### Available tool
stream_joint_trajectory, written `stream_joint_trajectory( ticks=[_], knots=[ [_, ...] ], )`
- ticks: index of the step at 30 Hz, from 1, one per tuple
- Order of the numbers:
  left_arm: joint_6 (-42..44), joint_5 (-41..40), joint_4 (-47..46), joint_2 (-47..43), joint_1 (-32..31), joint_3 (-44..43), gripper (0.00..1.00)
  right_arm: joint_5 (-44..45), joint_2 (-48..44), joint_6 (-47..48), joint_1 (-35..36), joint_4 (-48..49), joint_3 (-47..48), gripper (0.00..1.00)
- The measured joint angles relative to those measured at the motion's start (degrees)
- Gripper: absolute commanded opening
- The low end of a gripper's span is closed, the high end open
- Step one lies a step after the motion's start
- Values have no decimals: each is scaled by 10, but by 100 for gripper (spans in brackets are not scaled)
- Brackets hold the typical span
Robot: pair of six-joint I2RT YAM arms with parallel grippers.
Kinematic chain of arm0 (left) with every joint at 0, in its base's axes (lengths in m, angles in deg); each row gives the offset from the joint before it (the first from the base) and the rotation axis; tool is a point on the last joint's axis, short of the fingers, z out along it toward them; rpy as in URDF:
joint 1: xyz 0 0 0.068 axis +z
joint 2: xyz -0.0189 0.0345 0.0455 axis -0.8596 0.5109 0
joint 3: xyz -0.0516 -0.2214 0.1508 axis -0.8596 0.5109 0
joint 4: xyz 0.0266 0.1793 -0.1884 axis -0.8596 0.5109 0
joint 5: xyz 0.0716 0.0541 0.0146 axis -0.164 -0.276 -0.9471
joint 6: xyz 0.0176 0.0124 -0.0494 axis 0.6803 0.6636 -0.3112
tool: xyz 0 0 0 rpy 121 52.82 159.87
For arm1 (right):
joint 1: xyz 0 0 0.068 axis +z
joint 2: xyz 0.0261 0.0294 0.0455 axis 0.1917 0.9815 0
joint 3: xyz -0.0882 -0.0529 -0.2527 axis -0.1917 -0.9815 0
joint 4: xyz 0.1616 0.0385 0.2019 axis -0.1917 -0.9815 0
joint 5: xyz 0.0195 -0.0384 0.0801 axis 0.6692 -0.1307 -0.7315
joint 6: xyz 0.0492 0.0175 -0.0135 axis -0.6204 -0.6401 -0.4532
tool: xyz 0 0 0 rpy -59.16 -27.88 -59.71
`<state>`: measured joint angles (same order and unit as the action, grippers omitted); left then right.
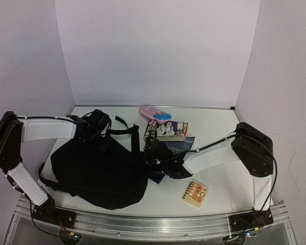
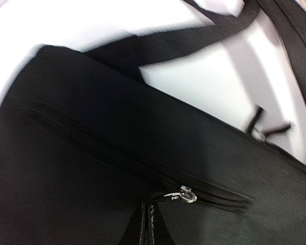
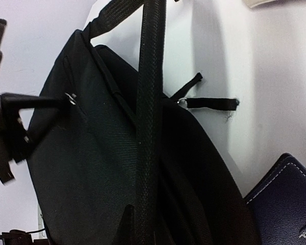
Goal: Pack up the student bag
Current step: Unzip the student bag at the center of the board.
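**Both arms latched onto the student bag, nothing packed yet**

So the student bag [image 1: 97,173] is lying flat on the white table [image 1: 224,189], left of centre and close to the arms' side, with its straps trailing toward the back wall. Big black floppy thing, easily the largest item out there.

The left gripper [image 1: 95,135] is over the far end of the bag, jaws clenched on the black zipper pull [image 2: 151,224]. From its wrist camera you get the little silver ring [image 2: 187,194] where the tab joins the slider, and the zipper line running up and left across the fabric. It looks zipped shut along the stretch I can see.

The right gripper [image 1: 149,154] reaches in from the other side to the bag's right edge. Its jaws are clamped on a black webbing strap [image 3: 149,102], which runs straight up the middle of that wrist view, pulled off the bag's surface.

Loose stuff waiting on the table: a dark-blue pouch [image 3: 288,204] with pale stitching just beside the bag's right edge, a pink case [image 1: 154,113] near the back, a sticker-covered box [image 1: 169,131] just in front of it, and a small orange spiral notebook [image 1: 196,194] on its own near the front right.
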<state>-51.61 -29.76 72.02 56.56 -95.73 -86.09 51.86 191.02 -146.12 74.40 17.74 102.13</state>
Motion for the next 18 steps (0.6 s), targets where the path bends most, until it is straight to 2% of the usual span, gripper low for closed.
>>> stream_joint_trajectory(
  ticks=[3,10,16,18],
  knots=[
    [-6,-26,14,9,27,-25,0,1,-3,-3,0,3,-11,0],
    [-12,-47,16,20,150,-42,0,4,-20,-7,0,12,-36,0],
    [-11,-38,34,63,169,-77,0,11,-27,-8,-1,17,-38,0],
    [-10,-24,32,65,171,-78,2,11,-28,-4,-1,15,-38,21]
  ],
)
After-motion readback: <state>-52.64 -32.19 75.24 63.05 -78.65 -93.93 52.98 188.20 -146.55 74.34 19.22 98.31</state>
